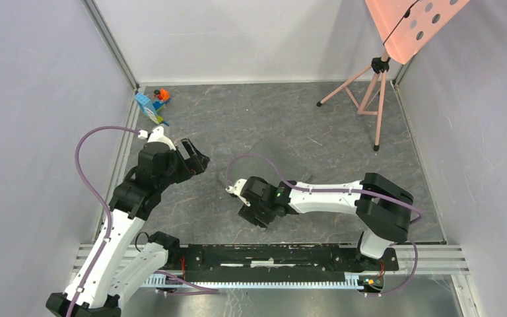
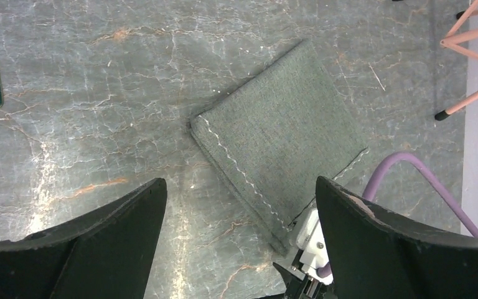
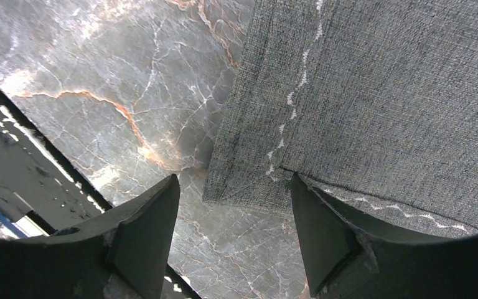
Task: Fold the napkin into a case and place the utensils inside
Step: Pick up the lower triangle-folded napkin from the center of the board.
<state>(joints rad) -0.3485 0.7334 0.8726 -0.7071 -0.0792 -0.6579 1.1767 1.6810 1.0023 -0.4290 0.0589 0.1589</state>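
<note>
Left arm (image 1: 115, 228) and right arm (image 1: 327, 193): white shells on the long links, chunky black housings at the joints. Each has a black wrist block straight behind the jaws. Left gripper (image 1: 197, 157) and right gripper (image 1: 256, 219) are matte black. The fingers (image 2: 115, 246) are broad, with curved inner faces that taper to blunt tips. Left cable (image 1: 109, 127) is purple and loops back from behind the jaws. Right cable (image 1: 257, 157) is purple too and arcs from a small white plug block (image 1: 236, 188) beside the jaws. A green light (image 1: 278, 193) sits just behind the right jaws.
</note>
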